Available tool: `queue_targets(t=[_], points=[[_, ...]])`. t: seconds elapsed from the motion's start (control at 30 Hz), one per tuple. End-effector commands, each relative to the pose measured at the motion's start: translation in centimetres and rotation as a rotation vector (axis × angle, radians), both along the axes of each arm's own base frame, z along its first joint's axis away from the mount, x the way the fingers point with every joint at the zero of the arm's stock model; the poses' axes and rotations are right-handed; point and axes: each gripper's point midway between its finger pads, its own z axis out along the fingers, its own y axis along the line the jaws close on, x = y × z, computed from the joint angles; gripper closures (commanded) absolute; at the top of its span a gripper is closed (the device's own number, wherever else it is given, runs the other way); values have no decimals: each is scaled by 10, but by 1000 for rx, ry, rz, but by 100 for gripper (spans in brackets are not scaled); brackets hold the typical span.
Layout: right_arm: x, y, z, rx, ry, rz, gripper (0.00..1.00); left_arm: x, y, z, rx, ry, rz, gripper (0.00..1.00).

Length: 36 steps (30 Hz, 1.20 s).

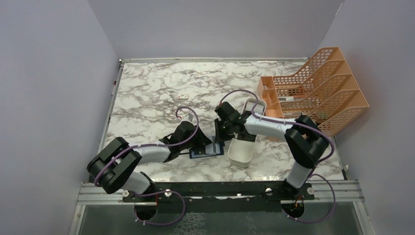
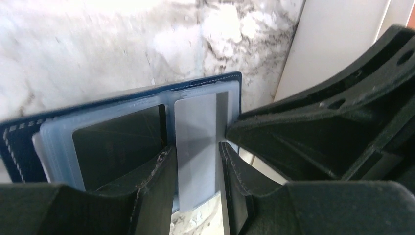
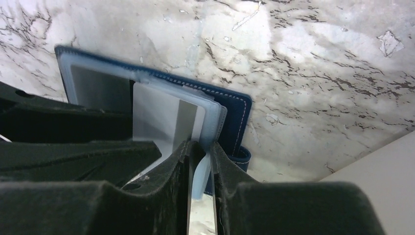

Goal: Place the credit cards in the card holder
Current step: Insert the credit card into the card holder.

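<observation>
The navy card holder (image 1: 203, 152) lies open on the marble between both arms, its pale blue sleeves up (image 2: 205, 81). One dark credit card (image 2: 117, 142) sits in its left sleeve. A grey credit card (image 2: 195, 147) stands between the fingers of my left gripper (image 2: 195, 196), which is part open, the card's far end inside the right sleeve. My right gripper (image 3: 200, 171) is shut on a pale blue sleeve flap of the card holder (image 3: 235, 112), beside the grey card (image 3: 156, 115). In the top view my left gripper (image 1: 201, 145) and right gripper (image 1: 219, 138) nearly touch.
A long white tray (image 1: 242, 147) lies just right of the holder, under the right arm. An orange mesh file rack (image 1: 318, 93) stands at the back right. A tiny white block (image 1: 183, 96) rests further back on the marble.
</observation>
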Motion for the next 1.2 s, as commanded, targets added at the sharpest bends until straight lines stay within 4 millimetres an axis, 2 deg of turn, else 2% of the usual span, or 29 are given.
queue_targets(t=[0.0,0.17,0.27,0.37,0.43,0.6,0.7,1.0,1.17], points=[[14,22,7,54,-24,13,74,27,14,4,73,-41,30,62],[28,11,29,1,-109,4,71,42,36,22,127,-87,51,61],[26,3,30,-31,-112,0,69,39,34,30,113,-96,28,57],[22,-3,25,-52,-99,-3,69,34,36,29,136,-82,5,59],[18,-8,19,-79,-81,-2,70,34,41,25,172,-81,3,73],[14,-16,10,-130,-59,-8,72,34,49,17,244,-71,-4,92],[11,-19,3,-164,-46,-10,74,33,49,14,249,-63,-10,98],[7,-24,-15,-219,-23,-18,74,27,37,-7,247,-3,-70,99],[8,-18,-18,-190,-20,-17,75,25,24,-1,186,-9,-100,98]])
